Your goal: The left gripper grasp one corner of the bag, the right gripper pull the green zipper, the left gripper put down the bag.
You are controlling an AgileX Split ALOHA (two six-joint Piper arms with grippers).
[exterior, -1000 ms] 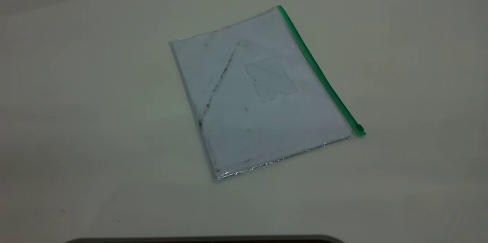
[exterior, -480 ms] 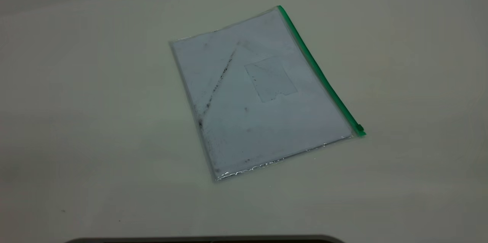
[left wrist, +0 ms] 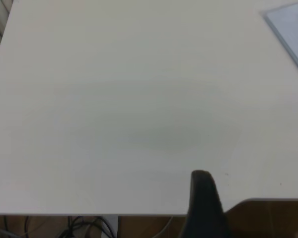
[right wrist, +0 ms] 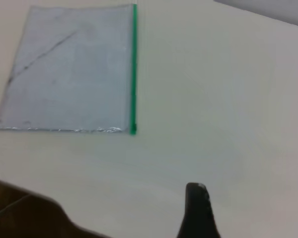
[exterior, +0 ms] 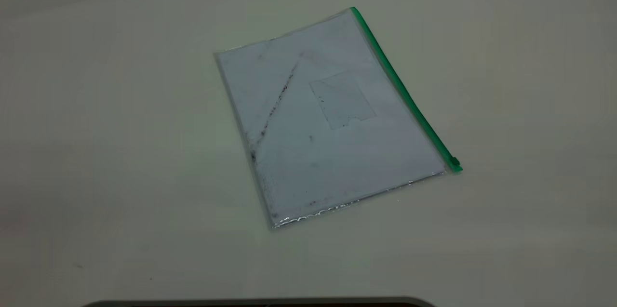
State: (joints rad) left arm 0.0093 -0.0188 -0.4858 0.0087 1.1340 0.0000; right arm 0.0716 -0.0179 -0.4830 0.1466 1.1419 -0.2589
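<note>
The bag [exterior: 328, 116] lies flat on the table [exterior: 96, 153], zipper [exterior: 402, 90] along its right edge, ungrasped, since both grippers hang well off it, whether open or closed I cannot tell.

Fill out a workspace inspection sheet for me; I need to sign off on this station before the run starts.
Surface: pale table, a few tiny dark specks near the front.
Bag: the bag lies flat, white paper inside, a dark diagonal smudge across it.
Zipper: the green zipper runs along one long edge, its slider at the near end.
Clutter: nothing seen.
Grippers: left gripper, one finger showing over the table's edge, away from the bag; right gripper, one finger showing, short of the bag. Neither touches it.
Cables: some under the table's edge in the left wrist view.
Surroundings: a pale pleated curtain past the table's left edge, brown floor below.
</note>
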